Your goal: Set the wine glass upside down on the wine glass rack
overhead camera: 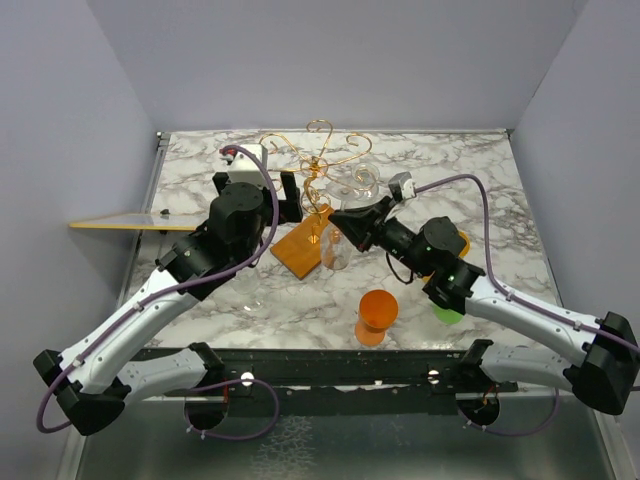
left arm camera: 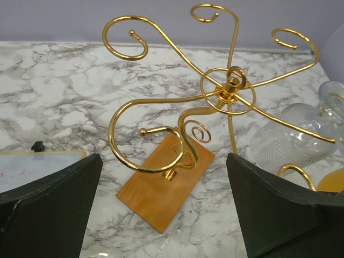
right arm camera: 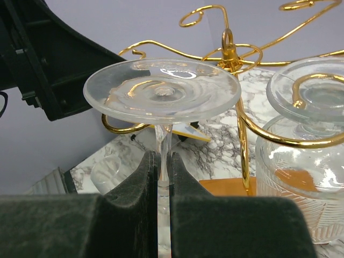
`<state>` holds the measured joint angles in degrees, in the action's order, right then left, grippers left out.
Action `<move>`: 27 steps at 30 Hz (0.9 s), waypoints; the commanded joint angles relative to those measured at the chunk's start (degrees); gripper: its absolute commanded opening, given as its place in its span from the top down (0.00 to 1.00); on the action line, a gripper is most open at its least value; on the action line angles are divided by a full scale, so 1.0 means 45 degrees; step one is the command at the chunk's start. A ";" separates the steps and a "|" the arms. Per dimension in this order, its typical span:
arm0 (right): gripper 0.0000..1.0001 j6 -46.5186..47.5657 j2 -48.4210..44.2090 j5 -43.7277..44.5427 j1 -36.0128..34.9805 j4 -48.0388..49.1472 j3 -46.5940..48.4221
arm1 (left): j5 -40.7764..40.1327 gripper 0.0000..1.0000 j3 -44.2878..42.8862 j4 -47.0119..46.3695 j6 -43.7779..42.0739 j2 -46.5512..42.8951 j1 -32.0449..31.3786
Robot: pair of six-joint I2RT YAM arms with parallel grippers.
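Observation:
The wine glass (right arm camera: 161, 92) is upside down, its round foot on top and its thin stem pinched between the pads of my right gripper (right arm camera: 164, 161), which is shut on it. The foot sits just above a curled arm of the wine glass rack (right arm camera: 231, 51). From above, my right gripper (overhead camera: 338, 222) holds the glass (overhead camera: 335, 256) over the rack's wooden base (overhead camera: 303, 248). My left gripper (left arm camera: 164, 215) is open and empty, facing the rack (left arm camera: 231, 88) and its base (left arm camera: 161, 193). In the top view this gripper (overhead camera: 282, 198) is just left of the rack (overhead camera: 320, 160).
Another clear glass (right arm camera: 303, 161) hangs upside down on the rack's right side (left arm camera: 293, 137). An orange cup (overhead camera: 377, 316) and a green object (overhead camera: 447, 313) stand near the front. A small clear glass (right arm camera: 106, 173) rests on the marble. A yellow-edged board (overhead camera: 120, 222) juts past the left table edge.

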<state>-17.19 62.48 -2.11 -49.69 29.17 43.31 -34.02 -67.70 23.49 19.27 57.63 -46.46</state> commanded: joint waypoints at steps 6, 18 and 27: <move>0.99 -0.0477 0.0465 0.1011 -0.0105 0.1251 -0.0040 | 0.4209 0.01 -0.0787 0.0246 0.0911 0.0488 0.3004; 0.99 -0.0570 0.1573 0.0772 -0.0118 0.1546 0.0608 | 0.6477 0.01 -0.0446 -0.0179 0.1319 0.0503 0.4355; 0.99 -0.0616 0.2297 -0.0137 -0.0107 0.2019 0.1169 | 0.6774 0.01 -0.0212 -0.0307 0.1212 0.0360 0.4444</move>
<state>-19.11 71.79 0.16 -49.89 33.34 45.87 -5.78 -69.52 23.20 24.67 60.01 -26.94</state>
